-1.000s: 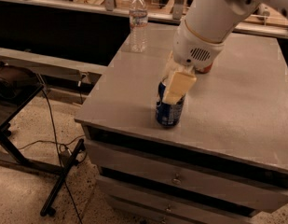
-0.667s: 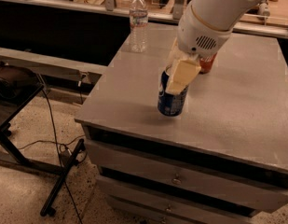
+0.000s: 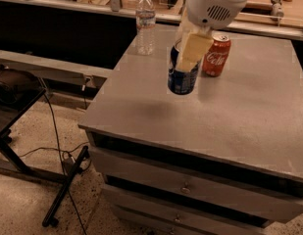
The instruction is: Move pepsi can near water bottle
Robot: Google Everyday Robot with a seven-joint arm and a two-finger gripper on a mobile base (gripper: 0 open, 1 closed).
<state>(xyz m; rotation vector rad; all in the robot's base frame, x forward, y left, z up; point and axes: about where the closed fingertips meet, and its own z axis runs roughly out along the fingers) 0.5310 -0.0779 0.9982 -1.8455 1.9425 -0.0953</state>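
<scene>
My gripper (image 3: pixel 186 62) hangs from the white arm at the top of the camera view. It is shut on the dark blue pepsi can (image 3: pixel 181 80) and holds it above the grey cabinet top (image 3: pixel 249 111), clear of the surface, with a shadow below to the left. A cream finger (image 3: pixel 192 50) covers the can's upper front. The clear water bottle (image 3: pixel 145 23) with a white cap stands upright at the cabinet's back left corner, to the left of and behind the can.
A red Coca-Cola can (image 3: pixel 216 55) stands just right of and behind the held can. The cabinet has drawers (image 3: pixel 190 187) on its front. A dark stand (image 3: pixel 13 106) and cables lie on the floor at left. A counter with items runs behind.
The gripper has lifted the pepsi can off the cabinet top and carried it back towards the bottle; the Coca-Cola can has come into sight beside it.
</scene>
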